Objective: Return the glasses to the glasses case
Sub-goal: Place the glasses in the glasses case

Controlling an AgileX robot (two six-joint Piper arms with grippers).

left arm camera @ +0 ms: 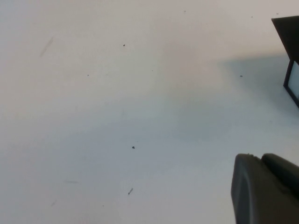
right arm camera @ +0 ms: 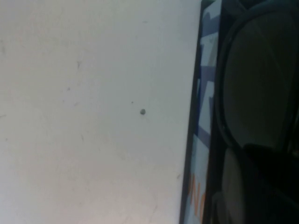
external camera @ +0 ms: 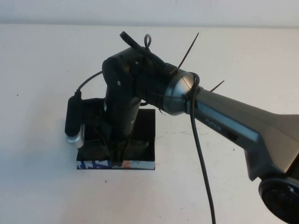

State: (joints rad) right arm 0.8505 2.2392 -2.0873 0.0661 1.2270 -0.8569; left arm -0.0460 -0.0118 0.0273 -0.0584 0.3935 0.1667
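The right arm reaches in from the robot's right and bends down over the glasses case (external camera: 142, 140), so that the right end effector (external camera: 116, 156) is low over the open black box, its tip in plain view, overlapping the printed front wall; whether its fingers are apart or closed on anything cannot be told from any view. The case sits on the white table (external camera: 46, 186), directly beneath that end effector, with its blue, white and orange printed side facing the robot. In the right wrist view the glasses (right arm camera: 254, 93) lie inside the case right next to the end effector: a thick dark frame rim curves around a tinted lens, with a second lens beside it, and the printed wall of the case (right arm camera: 201, 140) runs alongside them, bare table beyond. A dark blurred shape in that view overlaps the frame, but contact cannot be judged. The left end effector (left arm camera: 266, 186) hovers over bare table well away from the right one, only a dark part of it showing in the left wrist view, its fingers unreadable; a corner of the case (left arm camera: 287, 32) shows far from it.
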